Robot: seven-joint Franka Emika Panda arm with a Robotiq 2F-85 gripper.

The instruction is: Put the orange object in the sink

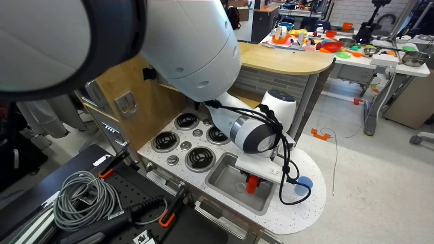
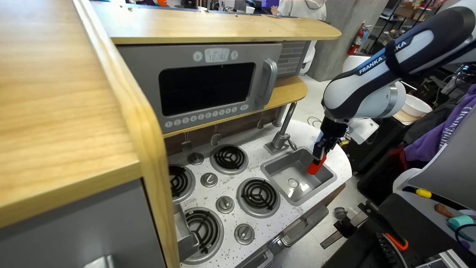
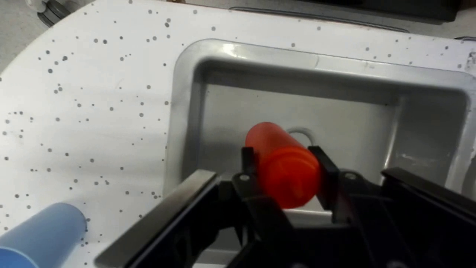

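The orange object (image 3: 282, 160) is a small orange-red cup-like cylinder. It also shows in both exterior views (image 1: 252, 184) (image 2: 316, 167). My gripper (image 3: 285, 163) has its black fingers closed on both sides of it, with the cup tilted. The gripper (image 2: 322, 152) points down over the sink (image 2: 282, 175), a grey metal basin in the white countertop. The cup's lower end is over or within the basin, close to the drain in the wrist view; I cannot tell whether it touches the bottom. The sink (image 1: 223, 178) is partly hidden by the wrist in an exterior view.
A light-blue cup (image 3: 48, 234) stands on the countertop beside the sink, also in an exterior view (image 1: 302, 185). A silver faucet (image 2: 280, 139) rises at the sink's back edge. Stove burners (image 2: 258, 197) and knobs lie beside the basin. A wooden shelf (image 2: 293, 91) and microwave (image 2: 208, 80) stand behind.
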